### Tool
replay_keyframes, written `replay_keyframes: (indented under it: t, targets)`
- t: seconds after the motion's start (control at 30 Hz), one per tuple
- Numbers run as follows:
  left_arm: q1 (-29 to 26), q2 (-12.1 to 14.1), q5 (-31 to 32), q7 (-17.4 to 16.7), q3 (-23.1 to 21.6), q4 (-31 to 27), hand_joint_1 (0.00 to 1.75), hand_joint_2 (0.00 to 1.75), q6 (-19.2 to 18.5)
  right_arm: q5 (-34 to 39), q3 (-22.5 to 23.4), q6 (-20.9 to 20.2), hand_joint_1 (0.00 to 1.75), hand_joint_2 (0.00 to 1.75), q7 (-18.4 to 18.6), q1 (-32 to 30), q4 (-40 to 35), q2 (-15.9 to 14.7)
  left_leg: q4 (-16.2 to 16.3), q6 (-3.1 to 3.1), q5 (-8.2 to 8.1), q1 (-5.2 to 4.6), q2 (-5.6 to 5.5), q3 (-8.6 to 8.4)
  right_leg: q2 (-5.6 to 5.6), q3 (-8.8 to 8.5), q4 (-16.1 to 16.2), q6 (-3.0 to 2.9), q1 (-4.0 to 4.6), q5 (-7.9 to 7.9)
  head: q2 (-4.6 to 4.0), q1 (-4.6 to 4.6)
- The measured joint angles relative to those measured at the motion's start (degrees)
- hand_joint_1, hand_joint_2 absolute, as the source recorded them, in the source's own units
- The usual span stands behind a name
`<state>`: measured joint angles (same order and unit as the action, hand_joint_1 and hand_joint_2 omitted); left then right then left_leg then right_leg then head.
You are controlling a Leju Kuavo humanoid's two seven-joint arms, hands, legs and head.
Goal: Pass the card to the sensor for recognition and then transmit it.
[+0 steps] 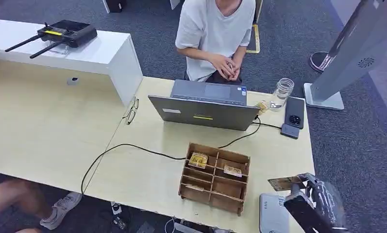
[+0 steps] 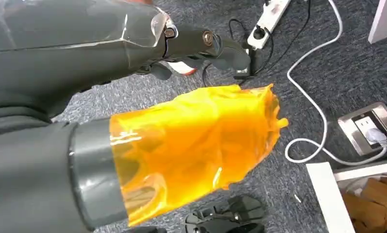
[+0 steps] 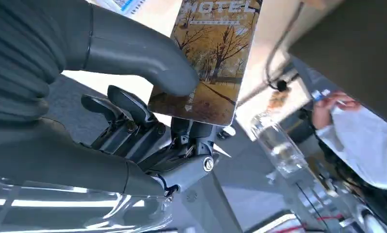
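**Card pinched above the sensor**

The card [image 3: 208,58] is pinched by the right hand [image 1: 313,196] – thumb on its face, just above the grey sensor [image 1: 274,213]. Judged thin, stiff, light, slick – best held by one end. Left hand [image 2: 196,46]: grip can't be told.

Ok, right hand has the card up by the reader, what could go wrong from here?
The right hand pinches the card by one end only, so it might slip or twist. The grey reader lies at the table's near corner, so a dropped card might fall to the floor.
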<state>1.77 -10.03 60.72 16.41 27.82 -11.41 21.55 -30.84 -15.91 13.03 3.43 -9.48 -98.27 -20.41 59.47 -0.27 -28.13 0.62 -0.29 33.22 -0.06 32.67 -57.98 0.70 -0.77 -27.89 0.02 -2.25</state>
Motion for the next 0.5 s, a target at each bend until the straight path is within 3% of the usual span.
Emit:
replay_keyframes:
  t: [0.5]
  targets:
    - [0.22, 0.0, 1.36, -0.24, 0.0, 0.0, 0.0, 0.0, -0.61, -7.06, -1.88, 4.74, 1.75, 1.75, -8.28, 3.45, -2.66, 4.39, -0.01, 0.0, 0.01, 0.0, 0.01, 0.01, 0.0, -0.01, -0.01, 0.0, 0.01, 0.0, 0.0, 0.0]
